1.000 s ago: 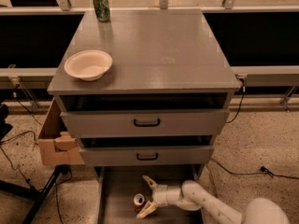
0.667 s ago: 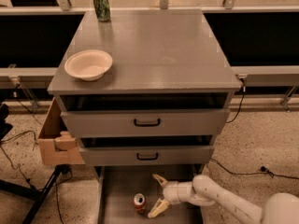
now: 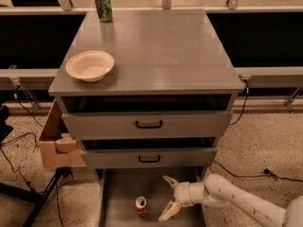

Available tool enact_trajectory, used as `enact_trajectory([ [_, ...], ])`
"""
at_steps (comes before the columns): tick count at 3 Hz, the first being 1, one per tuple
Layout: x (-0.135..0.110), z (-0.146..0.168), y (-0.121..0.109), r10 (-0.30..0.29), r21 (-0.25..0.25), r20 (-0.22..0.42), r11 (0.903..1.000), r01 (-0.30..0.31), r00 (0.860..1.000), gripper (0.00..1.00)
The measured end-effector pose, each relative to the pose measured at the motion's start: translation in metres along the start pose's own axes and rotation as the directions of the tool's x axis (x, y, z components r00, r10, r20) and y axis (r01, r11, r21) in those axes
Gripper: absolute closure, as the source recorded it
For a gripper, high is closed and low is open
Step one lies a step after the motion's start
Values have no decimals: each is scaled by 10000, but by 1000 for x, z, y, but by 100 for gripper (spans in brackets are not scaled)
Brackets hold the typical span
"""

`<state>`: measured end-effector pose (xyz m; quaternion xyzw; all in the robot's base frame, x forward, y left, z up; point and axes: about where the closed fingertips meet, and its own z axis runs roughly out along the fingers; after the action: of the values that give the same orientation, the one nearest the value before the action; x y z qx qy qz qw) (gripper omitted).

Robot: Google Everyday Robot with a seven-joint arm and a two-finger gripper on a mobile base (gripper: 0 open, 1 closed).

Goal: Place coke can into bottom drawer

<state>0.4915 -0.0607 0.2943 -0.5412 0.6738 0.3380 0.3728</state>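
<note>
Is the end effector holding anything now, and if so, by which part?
Nothing is held. The end effector is open over the bottom drawer; the coke can stands upright in that drawer, beside the end effector and not touching it.

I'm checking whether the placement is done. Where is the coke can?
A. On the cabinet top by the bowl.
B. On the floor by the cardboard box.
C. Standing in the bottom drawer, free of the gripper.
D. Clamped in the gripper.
C: the coke can stands upright in the bottom drawer, the open gripper beside it, not touching.

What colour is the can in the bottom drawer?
The small soda can is red, silver-topped; camera view. Open gripper beside it.
</note>
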Motion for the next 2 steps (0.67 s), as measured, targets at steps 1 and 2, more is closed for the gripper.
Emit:
enact_trajectory([
  [1, -3, -1, -2, -142, -267, -167, 9995, 138, 9998, 0],
  [2, -17, -53, 4, -715, -723, -1154, 9954, 635, 9907, 0],
])
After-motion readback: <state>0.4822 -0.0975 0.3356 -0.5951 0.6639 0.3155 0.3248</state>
